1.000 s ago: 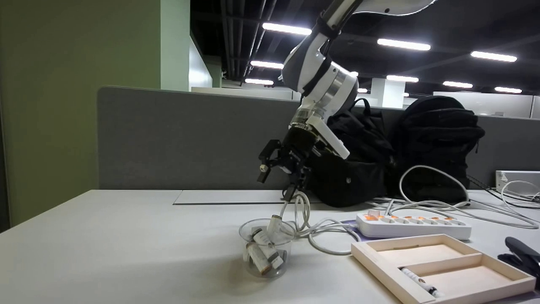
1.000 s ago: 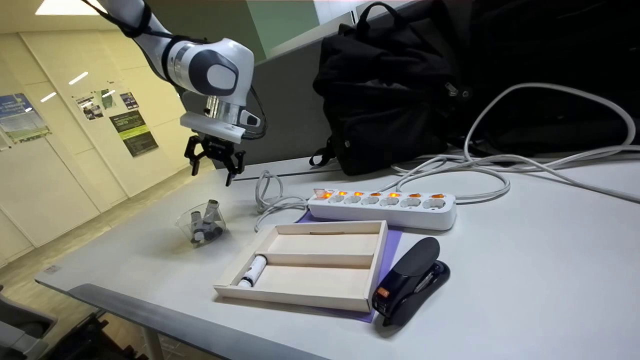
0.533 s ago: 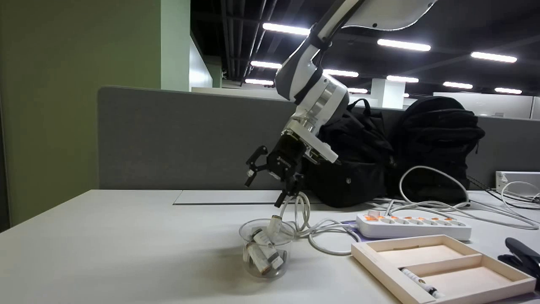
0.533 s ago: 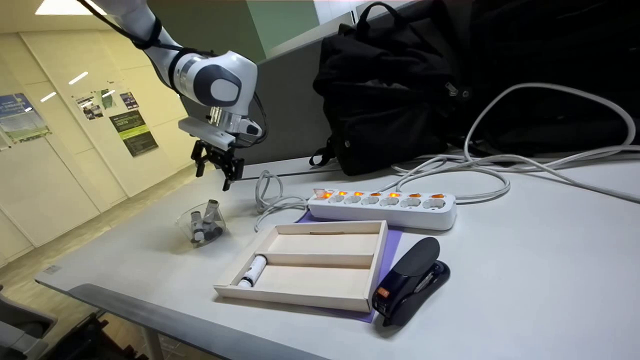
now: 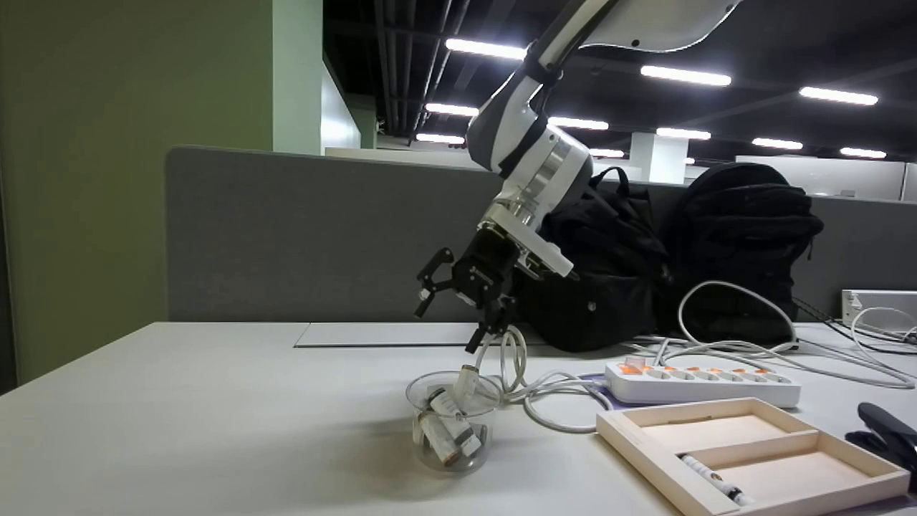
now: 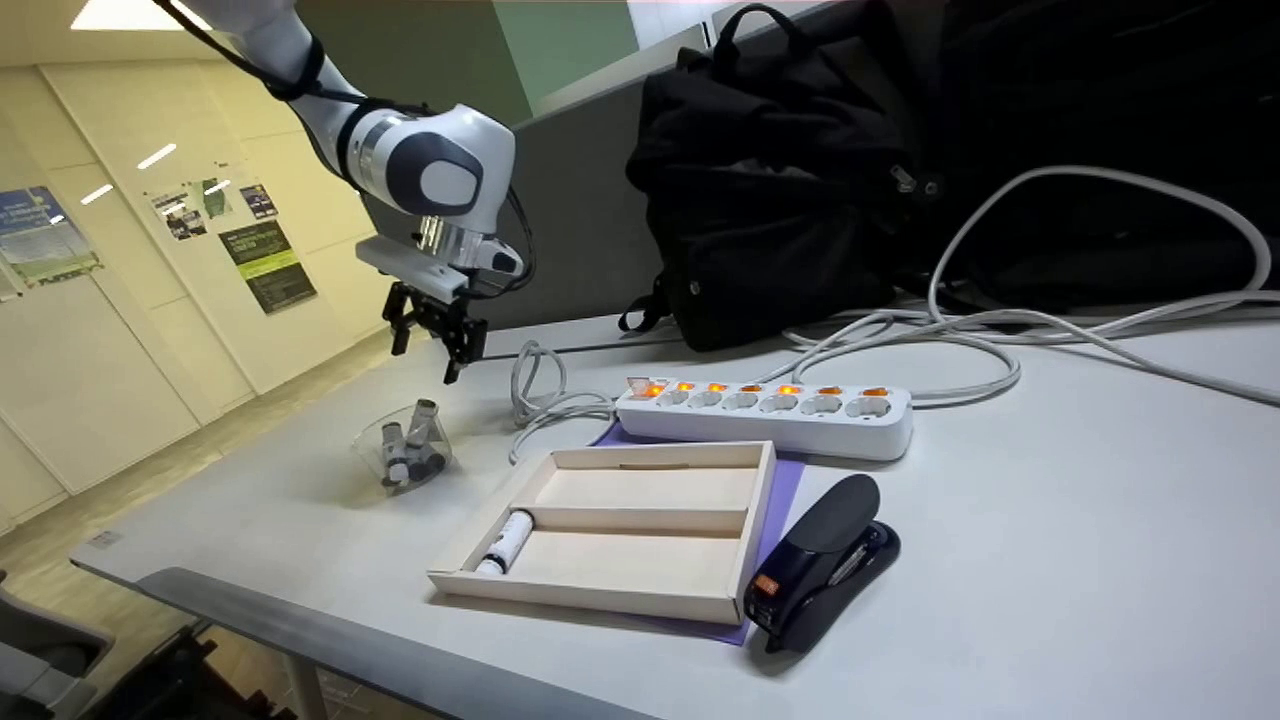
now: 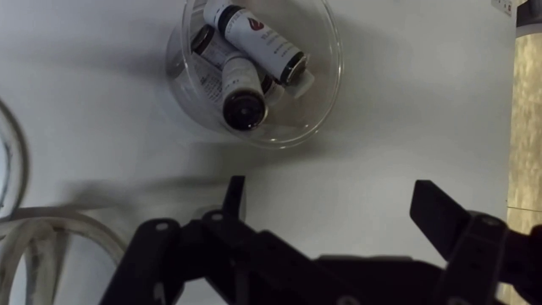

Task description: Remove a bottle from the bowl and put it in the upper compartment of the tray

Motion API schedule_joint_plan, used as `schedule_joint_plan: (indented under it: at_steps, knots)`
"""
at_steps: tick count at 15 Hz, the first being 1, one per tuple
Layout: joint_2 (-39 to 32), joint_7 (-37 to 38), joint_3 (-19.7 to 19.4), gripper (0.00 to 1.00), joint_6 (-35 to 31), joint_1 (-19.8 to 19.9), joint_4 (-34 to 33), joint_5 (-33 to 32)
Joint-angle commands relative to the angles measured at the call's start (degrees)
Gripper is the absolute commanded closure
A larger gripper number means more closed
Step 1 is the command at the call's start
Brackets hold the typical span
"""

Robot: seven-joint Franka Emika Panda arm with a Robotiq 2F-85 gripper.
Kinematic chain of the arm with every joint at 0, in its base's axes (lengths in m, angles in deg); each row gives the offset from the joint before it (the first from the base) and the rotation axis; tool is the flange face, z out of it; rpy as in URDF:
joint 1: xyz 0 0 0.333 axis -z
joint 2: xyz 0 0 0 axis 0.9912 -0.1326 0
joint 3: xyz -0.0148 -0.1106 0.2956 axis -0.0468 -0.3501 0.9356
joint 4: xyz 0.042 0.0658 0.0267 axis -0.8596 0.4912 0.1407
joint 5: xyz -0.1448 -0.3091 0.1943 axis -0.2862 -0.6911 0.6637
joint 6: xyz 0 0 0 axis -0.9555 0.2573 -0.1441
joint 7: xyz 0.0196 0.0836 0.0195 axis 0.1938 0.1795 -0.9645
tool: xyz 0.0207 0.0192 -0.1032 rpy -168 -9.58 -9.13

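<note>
The clear bowl (image 5: 458, 467) stands on the table and holds several small whitish bottles. One bottle (image 5: 467, 383) leans upright against the rim; in the wrist view its dark end faces the camera (image 7: 243, 111). Another bottle (image 7: 264, 40) lies tilted across the others in the bowl (image 7: 338, 67). My gripper (image 5: 445, 331) is open, with nothing between its fingers, above and behind the bowl in that exterior view. In the wrist view the gripper (image 7: 330, 180) shows below the bowl, apart from it. The wooden tray (image 6: 590, 596) has a bottle (image 6: 508, 541) lying at the left end of its lower compartment.
A white power strip (image 6: 765, 420) stands behind the tray. Grey cables (image 5: 516, 362) lie coiled beside the bowl. A black stapler (image 6: 822, 565) is beside the tray. Black backpacks (image 5: 594, 287) stand at the back by a grey partition (image 5: 322, 236).
Over the last second my gripper has lowered slightly and tilted, moving left in an exterior view. In the last half second it has barely moved. The bottles, bowl and tray have not moved.
</note>
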Motion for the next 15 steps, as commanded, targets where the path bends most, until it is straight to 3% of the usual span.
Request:
schedule_joint_plan:
  at_steps: [1, 3, 4, 12, 15]
  knots:
    - [1.8, 2.5, 0.6, 0.00, -3.9, 0.5, 4.4, 5.6]
    - [1.5, 2.0, 0.8, 0.00, -6.1, 0.1, 6.5, 9.6]
    - [0.1, 0.1, -0.2, 0.00, -3.9, -0.3, 3.4, 7.3]
    - [-0.2, -0.4, -0.2, 0.00, -4.2, -0.4, 3.8, 7.5]
    - [0.4, -0.3, 1.6, 0.00, -6.0, 1.7, 5.3, 16.0]
